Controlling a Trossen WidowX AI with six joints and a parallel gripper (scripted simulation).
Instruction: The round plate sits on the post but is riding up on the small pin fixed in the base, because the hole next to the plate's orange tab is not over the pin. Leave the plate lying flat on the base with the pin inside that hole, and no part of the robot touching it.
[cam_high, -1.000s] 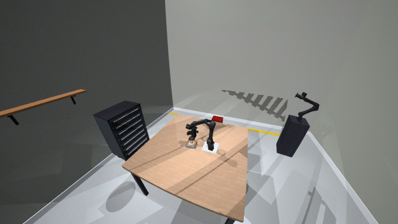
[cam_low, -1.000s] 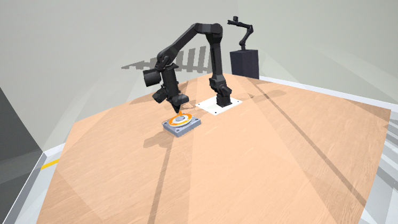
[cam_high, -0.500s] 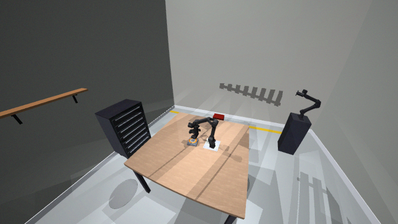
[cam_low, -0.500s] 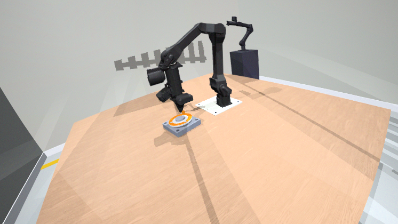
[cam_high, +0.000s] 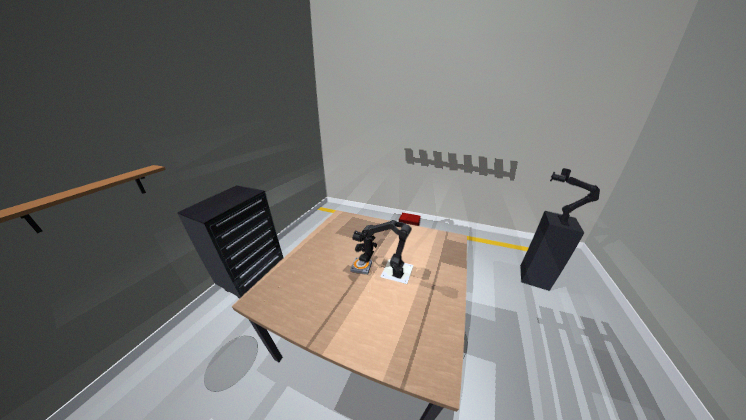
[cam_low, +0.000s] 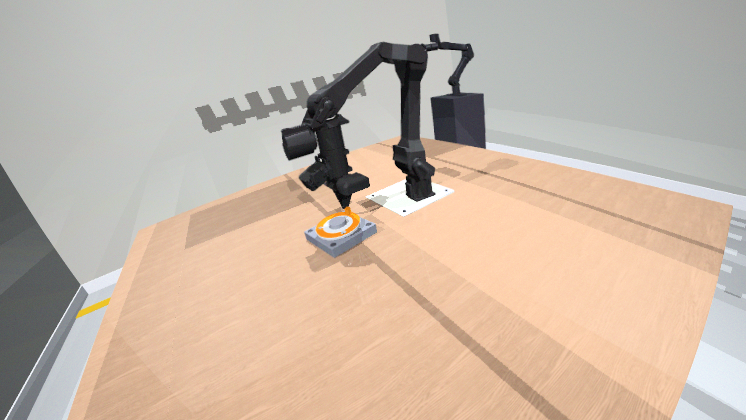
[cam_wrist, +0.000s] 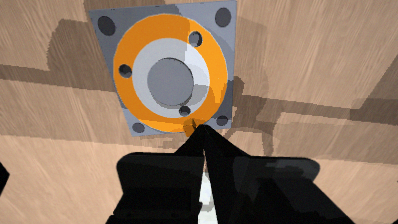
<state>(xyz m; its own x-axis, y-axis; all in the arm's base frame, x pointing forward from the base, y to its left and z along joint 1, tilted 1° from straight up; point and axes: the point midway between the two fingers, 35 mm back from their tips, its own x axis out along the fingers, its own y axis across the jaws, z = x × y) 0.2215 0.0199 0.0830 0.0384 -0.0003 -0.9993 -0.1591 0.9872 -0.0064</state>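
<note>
The gripper (cam_wrist: 199, 131) is pinched shut with nothing inside it. Its two black fingers press together into one point. That point sits right at the small orange tab (cam_wrist: 188, 127) on the edge of the round plate (cam_wrist: 170, 75). It looks like it is touching the tab, but I cannot tell for sure.

The plate is an orange ring with a pale middle. It sits on the grey square base (cam_wrist: 225, 30), around the grey post (cam_wrist: 170, 81) in the middle. A small hole (cam_wrist: 184, 110) in the plate is just next to the tab. I cannot tell if the pin is in it.

The base rests on the wooden table (cam_low: 469, 292), near the arm's white foot plate (cam_low: 388, 200).
</note>
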